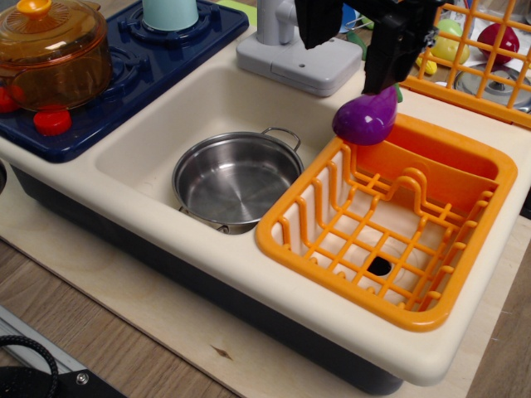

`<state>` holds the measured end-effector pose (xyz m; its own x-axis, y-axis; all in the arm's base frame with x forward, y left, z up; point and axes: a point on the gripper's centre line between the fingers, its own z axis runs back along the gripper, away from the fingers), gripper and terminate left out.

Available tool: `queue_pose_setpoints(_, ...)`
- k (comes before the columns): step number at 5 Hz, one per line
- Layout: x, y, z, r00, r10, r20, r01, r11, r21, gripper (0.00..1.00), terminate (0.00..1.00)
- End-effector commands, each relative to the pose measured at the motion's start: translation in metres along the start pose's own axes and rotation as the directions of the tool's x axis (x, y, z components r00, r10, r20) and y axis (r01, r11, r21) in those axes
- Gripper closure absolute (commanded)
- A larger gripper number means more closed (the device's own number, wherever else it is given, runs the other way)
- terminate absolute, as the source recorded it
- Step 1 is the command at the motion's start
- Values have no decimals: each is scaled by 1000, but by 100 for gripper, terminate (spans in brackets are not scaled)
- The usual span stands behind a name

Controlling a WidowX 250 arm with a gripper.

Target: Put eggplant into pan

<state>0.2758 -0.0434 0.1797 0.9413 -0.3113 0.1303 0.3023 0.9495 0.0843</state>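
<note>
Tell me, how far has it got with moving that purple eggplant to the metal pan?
Done: the open gripper is above the eggplant, which rests at the back left corner of the orange dish rack. In hand: picking it up; it is not over the pan yet. Left: swing across to the pan, which sits empty in the sink, lower and let go.

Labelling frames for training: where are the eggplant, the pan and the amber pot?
eggplant (365, 118): main view, purple body.
pan (236, 178): main view, bare steel floor.
amber pot (51, 51): main view, transparent lid.
</note>
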Motion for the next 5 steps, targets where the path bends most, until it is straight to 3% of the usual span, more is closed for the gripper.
queue_pose_setpoints(1,0,0,0,1000,0,0,0,1000,0,0,0)
queue_pose_setpoints(2,19,-1,-7,999,35,5,-35,999,-7,0,0)
queue_pose_setpoints(3,25,1,-26,997,47,55,-47,999,2,0,0)
queue_pose_setpoints(5,31,3,-53,995,60,77,-59,998,-18,0,0)
